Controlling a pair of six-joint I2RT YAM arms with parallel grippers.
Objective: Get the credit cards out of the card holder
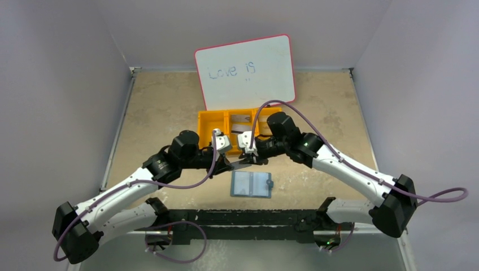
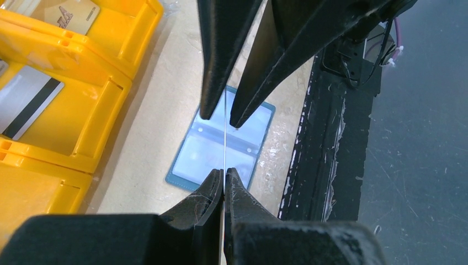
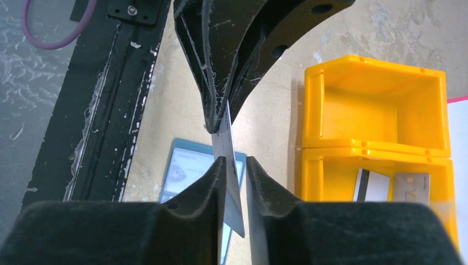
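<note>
Soft, even overhead light, faint shadows; wrist views blur in the foreground

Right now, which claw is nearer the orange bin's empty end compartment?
Left. The left claw, shut on a card, hangs just off the near side of the empty compartment; the right claw, open around the same card, is farther along the bin.

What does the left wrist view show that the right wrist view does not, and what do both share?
Only left wrist: a tan card in the end compartment of the orange bin. Only right wrist: the whiteboard, and the flat face of the held card. Both: the left fingers shut on that card, the right fingers apart around it, the open card holder on the table, and a striped card in the bin.
</note>
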